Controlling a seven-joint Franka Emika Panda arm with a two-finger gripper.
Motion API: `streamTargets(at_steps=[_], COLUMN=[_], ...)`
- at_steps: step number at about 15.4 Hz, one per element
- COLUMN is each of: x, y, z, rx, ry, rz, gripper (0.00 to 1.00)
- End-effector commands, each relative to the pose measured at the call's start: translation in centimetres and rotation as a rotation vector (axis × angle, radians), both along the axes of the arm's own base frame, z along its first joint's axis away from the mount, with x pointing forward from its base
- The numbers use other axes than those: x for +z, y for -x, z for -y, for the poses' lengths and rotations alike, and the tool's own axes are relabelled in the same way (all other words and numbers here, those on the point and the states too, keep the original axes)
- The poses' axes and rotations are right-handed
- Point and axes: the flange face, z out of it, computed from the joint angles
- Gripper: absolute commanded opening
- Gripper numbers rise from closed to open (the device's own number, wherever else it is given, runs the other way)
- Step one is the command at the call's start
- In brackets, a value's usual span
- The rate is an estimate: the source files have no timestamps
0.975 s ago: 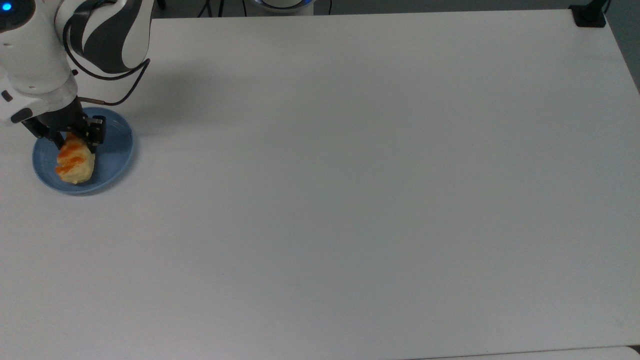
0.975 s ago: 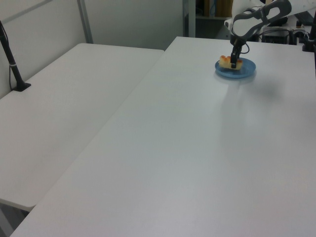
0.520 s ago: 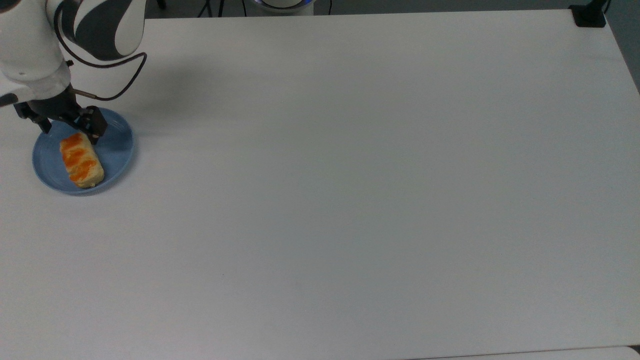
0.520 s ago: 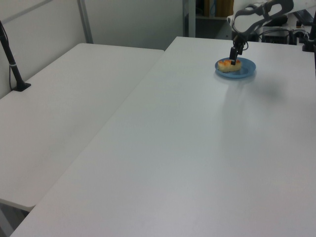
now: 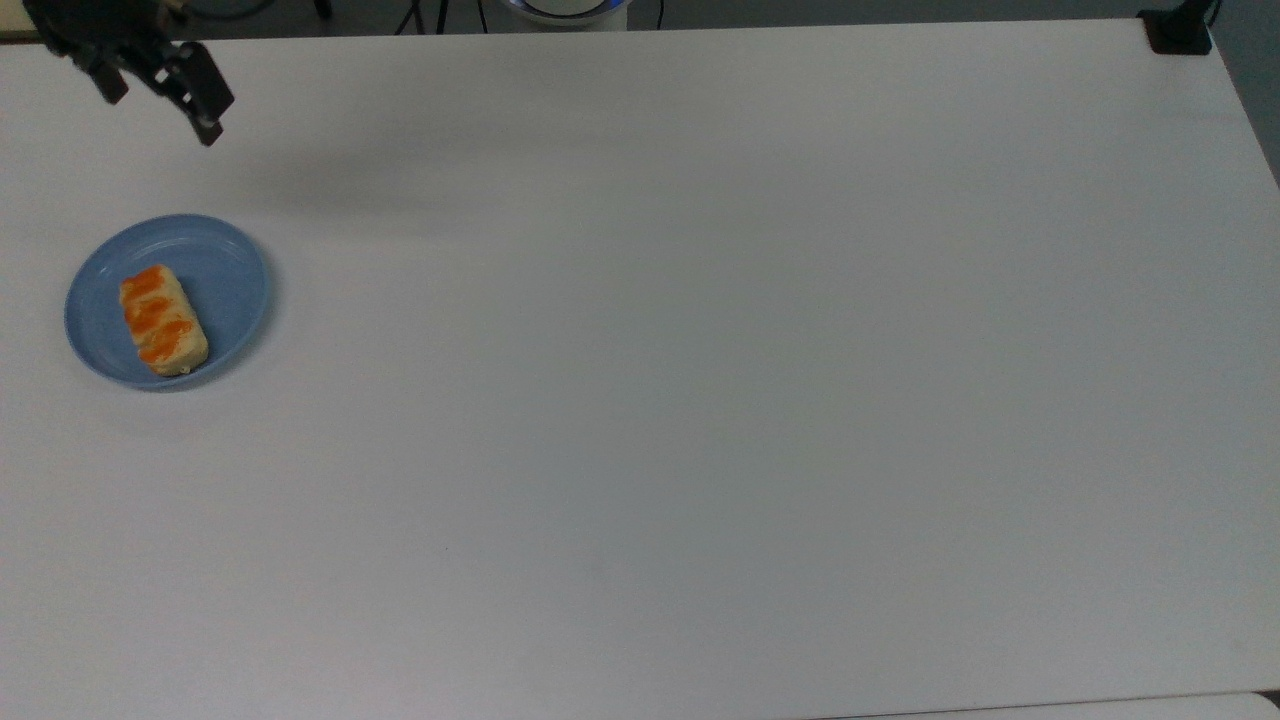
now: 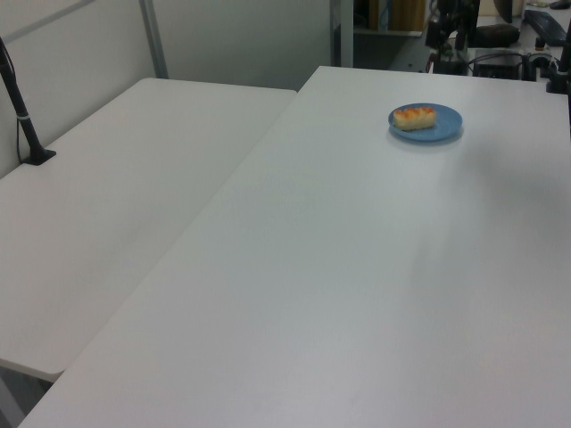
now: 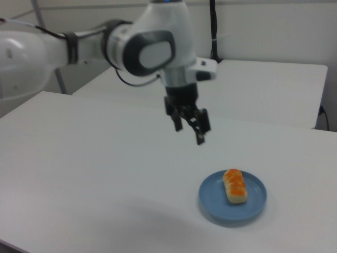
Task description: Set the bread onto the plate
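Note:
The bread [image 5: 163, 320], pale yellow with orange stripes, lies flat on the light-blue plate [image 5: 228, 290] at the top view's left, on the white table. It also rests on the plate [image 7: 210, 199] in the right view, bread [image 7: 235, 185] a little off centre, and in the left view as bread [image 6: 414, 117] on plate [image 6: 447, 122]. My gripper [image 5: 158, 110] hangs open and empty well above the table, up and away from the plate toward the top view's top edge. The right view has the gripper [image 7: 189, 133] to the upper left of the plate, fingers spread.
A black clamp mount [image 5: 1180, 30] sits at the table's far right corner in the top view. A second white table [image 6: 134, 169] adjoins in the left view, with a black post [image 6: 22, 111] on it. The arm's white links [image 7: 79, 47] reach in from the right view's left.
The gripper let go of the bread, then rose and drew back from the plate toward the top view's top edge. The bread now lies flat on the plate.

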Motion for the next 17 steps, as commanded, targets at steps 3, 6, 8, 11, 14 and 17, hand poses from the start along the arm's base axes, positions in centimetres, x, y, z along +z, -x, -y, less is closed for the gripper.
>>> streamTargets(at_steps=[3,6,8,11,14,17], x=[7.3,8.1,8.7,8.8,9.2,9.4], y=[3.7,3.5,2.7,2.0,1.4,1.5], z=[-9.3,-12.0,-13.9,-17.3,-19.4,-19.9], rx=[0.093,0.170,0.281,0.418,0.364,0.301], ry=[-0.121,-0.110,-0.072,-0.051,-0.056,-0.065], rz=[0.009,0.015,0.035,0.035,0.045,0.051], gripper=[1.00,1.00,1.00,1.00,1.00,1.00])
